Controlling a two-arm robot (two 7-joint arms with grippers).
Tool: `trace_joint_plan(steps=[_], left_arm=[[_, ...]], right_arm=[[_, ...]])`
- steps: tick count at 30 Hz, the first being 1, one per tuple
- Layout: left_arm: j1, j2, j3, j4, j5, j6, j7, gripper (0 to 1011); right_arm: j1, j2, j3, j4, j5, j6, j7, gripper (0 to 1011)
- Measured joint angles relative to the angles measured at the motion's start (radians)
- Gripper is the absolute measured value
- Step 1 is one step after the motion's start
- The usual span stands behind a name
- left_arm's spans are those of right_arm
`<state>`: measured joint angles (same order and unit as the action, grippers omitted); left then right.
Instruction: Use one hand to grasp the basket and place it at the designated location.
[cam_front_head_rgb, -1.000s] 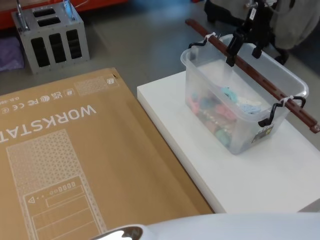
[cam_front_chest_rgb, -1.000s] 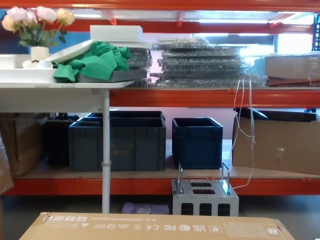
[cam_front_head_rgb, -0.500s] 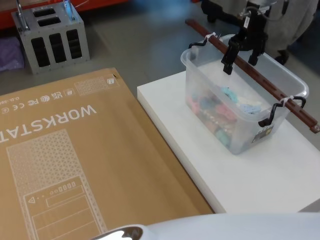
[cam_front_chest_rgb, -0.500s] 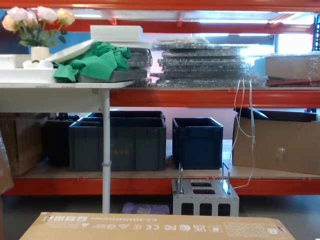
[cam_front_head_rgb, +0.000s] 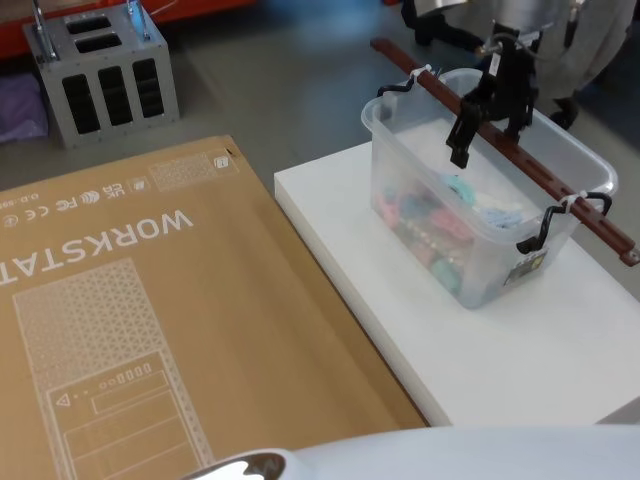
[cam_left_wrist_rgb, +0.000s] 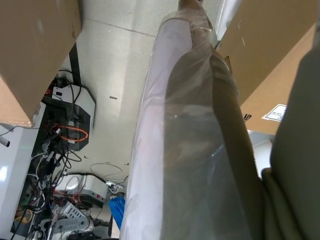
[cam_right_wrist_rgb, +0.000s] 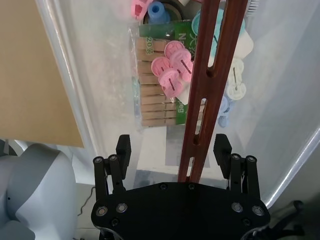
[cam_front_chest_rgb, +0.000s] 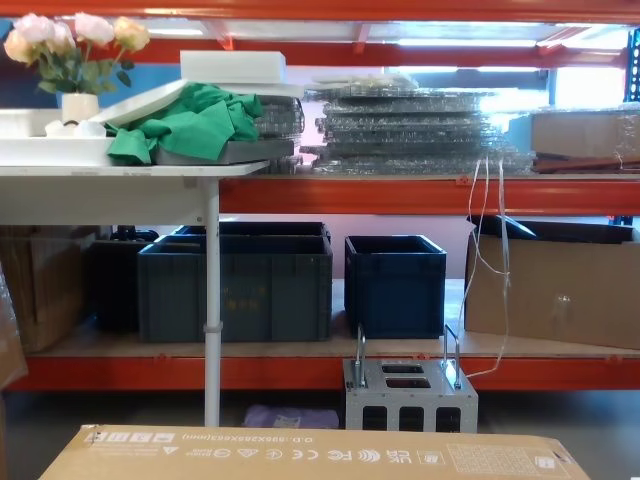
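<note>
Behind the spread right tool (cam_front_head_rgb: 486, 140), a short stretch of basket (cam_front_head_rgb: 425, 205) handle (cam_front_head_rgb: 540, 180).

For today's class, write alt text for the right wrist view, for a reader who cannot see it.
The right gripper hangs with open jaws either side of the dark red-brown bar handle of the translucent basket, not gripping it. Inside the basket lie wooden clothes pegs and pink and blue plastic pieces.
</note>
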<state>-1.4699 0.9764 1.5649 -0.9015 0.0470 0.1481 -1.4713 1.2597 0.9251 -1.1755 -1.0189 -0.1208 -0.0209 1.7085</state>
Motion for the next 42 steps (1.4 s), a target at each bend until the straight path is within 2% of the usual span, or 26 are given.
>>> trace_joint_plan(steps=[17, 42], left_arm=[[0.000, 0.000, 0.000, 0.000, 0.000, 0.000, 0.000, 0], [0.000, 0.000, 0.000, 0.000, 0.000, 0.000, 0.000, 0]], right_arm=[[-0.024, 0.009, -0.010, -0.003, 0.001, 0.011, -0.015, 1000], [-0.051, 0.019, 0.002, 0.003, -0.001, 0.016, -0.026, 1000]])
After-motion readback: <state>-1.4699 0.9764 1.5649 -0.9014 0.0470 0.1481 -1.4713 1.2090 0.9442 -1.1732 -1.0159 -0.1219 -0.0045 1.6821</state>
